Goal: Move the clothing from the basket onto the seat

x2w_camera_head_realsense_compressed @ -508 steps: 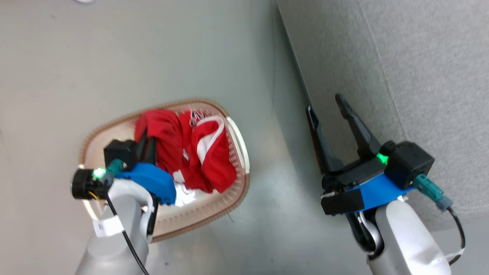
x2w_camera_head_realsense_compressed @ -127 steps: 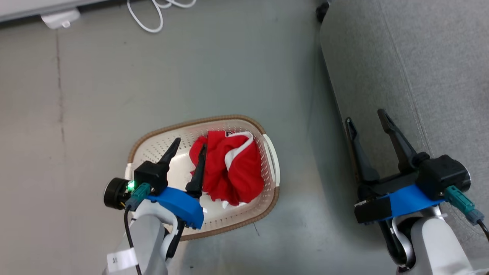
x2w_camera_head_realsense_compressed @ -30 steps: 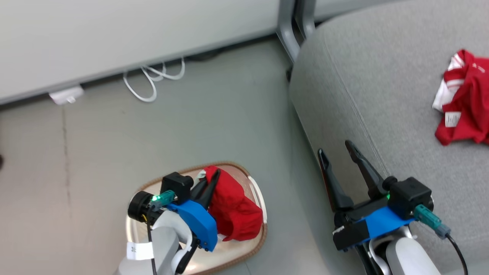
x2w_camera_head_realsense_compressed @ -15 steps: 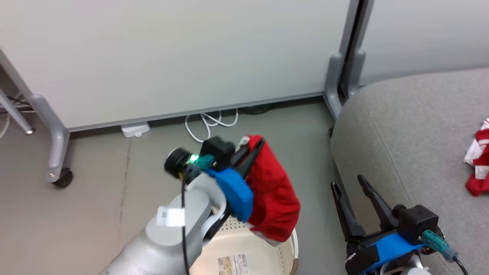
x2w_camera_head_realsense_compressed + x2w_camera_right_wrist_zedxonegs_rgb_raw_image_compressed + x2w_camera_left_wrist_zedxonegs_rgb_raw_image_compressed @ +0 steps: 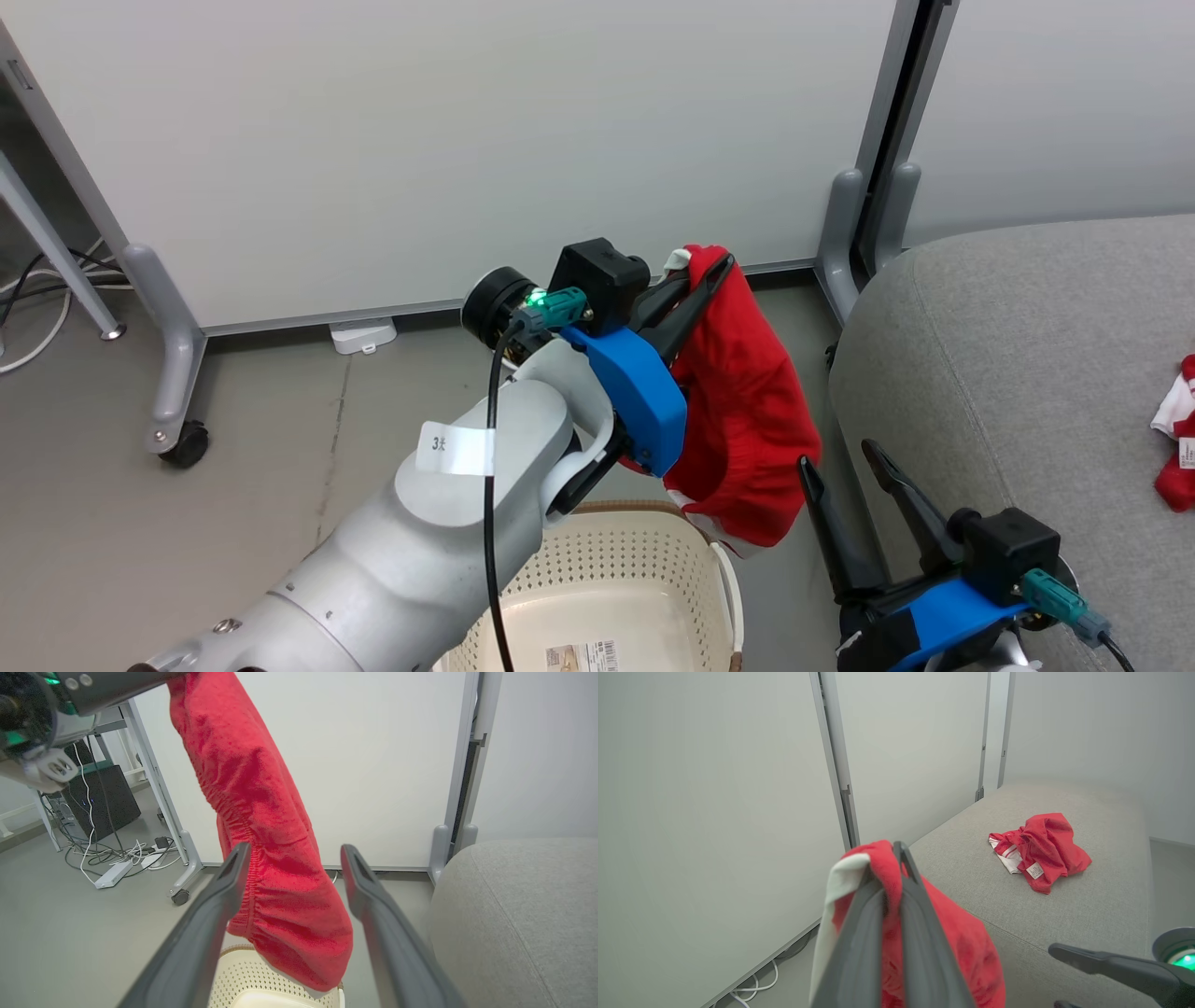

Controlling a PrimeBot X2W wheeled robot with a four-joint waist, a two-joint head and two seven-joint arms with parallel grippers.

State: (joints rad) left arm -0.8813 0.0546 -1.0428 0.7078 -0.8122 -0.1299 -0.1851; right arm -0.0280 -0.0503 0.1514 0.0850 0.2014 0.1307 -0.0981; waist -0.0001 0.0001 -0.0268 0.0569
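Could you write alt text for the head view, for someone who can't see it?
The left gripper, shut, holds red shorts up over a cream laundry basket, next to a grey seat. Another red garment lies on the seat; the right gripper is open and empty.

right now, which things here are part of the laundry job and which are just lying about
Job: left gripper shut on red shorts; red garment on the seat; basket.
Lying about: power strip, cables, partition caster, black box.
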